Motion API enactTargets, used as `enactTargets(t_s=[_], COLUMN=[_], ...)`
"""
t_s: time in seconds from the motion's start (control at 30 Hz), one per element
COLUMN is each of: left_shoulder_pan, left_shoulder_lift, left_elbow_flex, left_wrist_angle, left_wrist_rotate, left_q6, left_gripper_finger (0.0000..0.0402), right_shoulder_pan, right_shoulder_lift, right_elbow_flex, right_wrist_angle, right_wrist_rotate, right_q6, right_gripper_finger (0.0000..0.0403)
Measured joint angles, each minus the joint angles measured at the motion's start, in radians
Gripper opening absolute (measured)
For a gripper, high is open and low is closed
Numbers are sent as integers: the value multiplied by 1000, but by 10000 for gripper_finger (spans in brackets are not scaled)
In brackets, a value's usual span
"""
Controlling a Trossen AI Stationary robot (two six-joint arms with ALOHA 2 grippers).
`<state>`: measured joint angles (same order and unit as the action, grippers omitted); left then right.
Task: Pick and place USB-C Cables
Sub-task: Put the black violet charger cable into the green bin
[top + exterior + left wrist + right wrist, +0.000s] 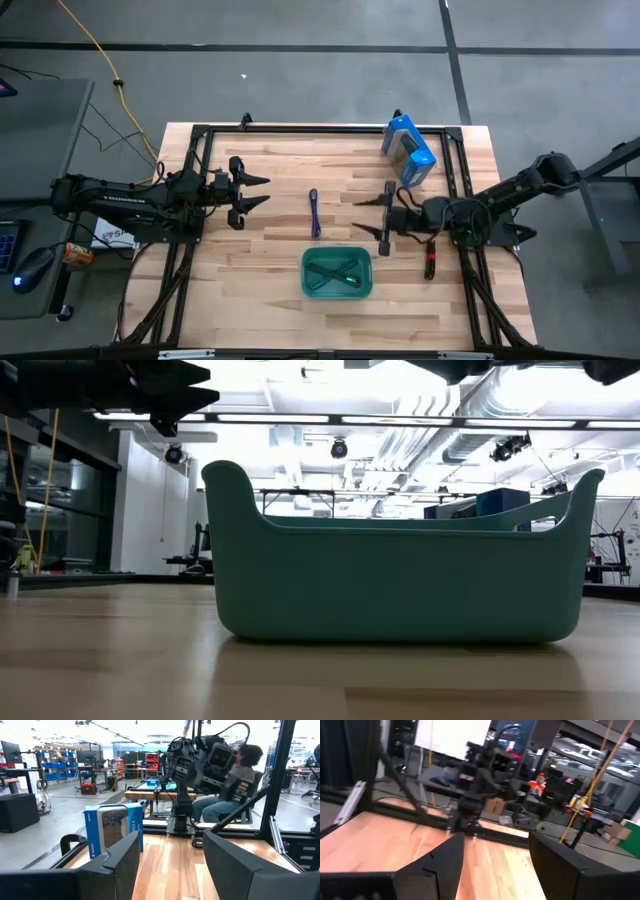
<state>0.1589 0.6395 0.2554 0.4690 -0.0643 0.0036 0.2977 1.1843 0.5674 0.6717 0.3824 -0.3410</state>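
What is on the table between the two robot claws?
The purple-blue cable lies on bare wood between the left gripper and right gripper, seen in the high view.

The counter is pale striped wood. A teal tub holds green cables. One purple-blue cable lies at centre frame; a red-and-black cable lies right. The box is blue.

A blue box stands at the upper right of the wooden tabletop; a teal tub sits at lower centre.
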Motion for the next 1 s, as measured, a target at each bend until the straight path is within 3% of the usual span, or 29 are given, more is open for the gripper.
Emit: enactTargets(t_s=[0.17, 0.33, 0.63, 0.83, 1.0], left_shoulder_pan=[0, 0, 0, 0, 0], left_shoulder_lift=[0, 0, 0, 0, 0], left_elbow_flex=[0, 0, 0, 0, 0], left_wrist_angle=[0, 0, 0, 0, 0], left_wrist_rotate=[0, 0, 0, 0, 0], left_q6=[0, -3, 0, -1, -1], left_gripper_finger=[197, 197, 197, 197, 197], right_shoulder_pan=[-56, -102, -141, -141, -141], right_shoulder_lift=[1, 2, 7, 7, 7], right_elbow_flex=[41, 50, 50, 50, 50], right_wrist_angle=[-1, -37, -104, -99, -107], right_wrist_rotate=[-24, 95, -21, -24, -14], right_q6=[26, 146, 207, 214, 327], right_gripper_finger=[213, 213, 213, 213, 213])
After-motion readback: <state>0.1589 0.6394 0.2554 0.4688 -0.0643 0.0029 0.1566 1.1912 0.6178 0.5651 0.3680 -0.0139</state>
